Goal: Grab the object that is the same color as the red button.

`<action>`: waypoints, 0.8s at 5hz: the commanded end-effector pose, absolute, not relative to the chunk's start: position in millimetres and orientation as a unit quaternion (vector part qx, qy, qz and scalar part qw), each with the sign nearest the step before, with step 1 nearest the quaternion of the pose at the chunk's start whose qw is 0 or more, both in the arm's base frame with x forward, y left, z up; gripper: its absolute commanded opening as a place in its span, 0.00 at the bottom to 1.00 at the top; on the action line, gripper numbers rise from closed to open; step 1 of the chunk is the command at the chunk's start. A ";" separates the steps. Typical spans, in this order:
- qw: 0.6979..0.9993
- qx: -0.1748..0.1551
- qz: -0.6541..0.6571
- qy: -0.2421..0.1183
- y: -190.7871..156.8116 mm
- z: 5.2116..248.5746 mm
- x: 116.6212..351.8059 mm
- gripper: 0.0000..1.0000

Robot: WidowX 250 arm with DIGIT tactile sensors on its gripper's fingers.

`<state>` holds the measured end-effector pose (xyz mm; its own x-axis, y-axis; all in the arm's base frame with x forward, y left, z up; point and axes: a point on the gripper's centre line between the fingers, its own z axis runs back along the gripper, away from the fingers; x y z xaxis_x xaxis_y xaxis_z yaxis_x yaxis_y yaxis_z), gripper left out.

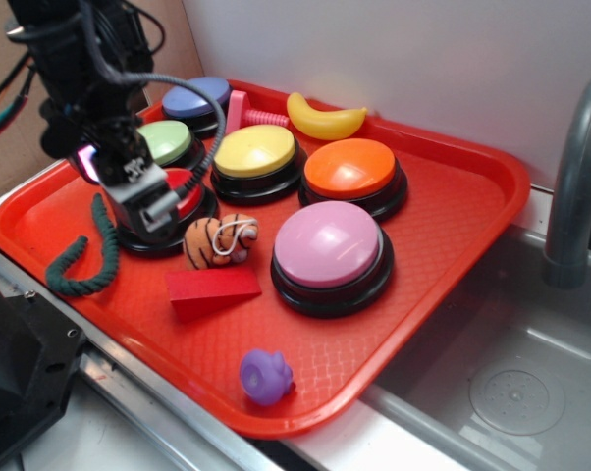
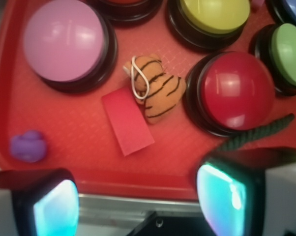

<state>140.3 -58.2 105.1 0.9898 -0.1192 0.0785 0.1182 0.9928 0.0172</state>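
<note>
The small matte red wedge-shaped block (image 1: 213, 290) (image 2: 127, 121) lies flat on the red plastic tray (image 1: 453, 206) (image 2: 89, 162), just beside the orange striped plush toy (image 1: 220, 240) (image 2: 155, 91) and near the glossy red dome button (image 1: 183, 191) (image 2: 235, 90) on its black base. The black robot gripper (image 1: 143, 201) (image 2: 133, 201) hangs above the red button, apparently clear of it; its fingers (image 2: 54, 204) stand wide apart, holding nothing.

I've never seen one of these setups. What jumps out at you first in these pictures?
Big glossy dome buttons crowd a red tray: a pink one nearest the sink, orange and yellow behind it. The black gripper hangs open over the red button, and a small red wedge block lies just in front of a striped orange plush toy.
</note>
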 end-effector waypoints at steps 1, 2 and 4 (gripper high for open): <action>0.994 -0.003 -0.092 -0.061 -56.0 65.4 154.0 1.00; 0.995 0.003 -0.087 -0.047 -55.8 51.5 155.3 1.00; 0.994 -0.012 -0.103 -0.034 -57.4 23.9 156.9 1.00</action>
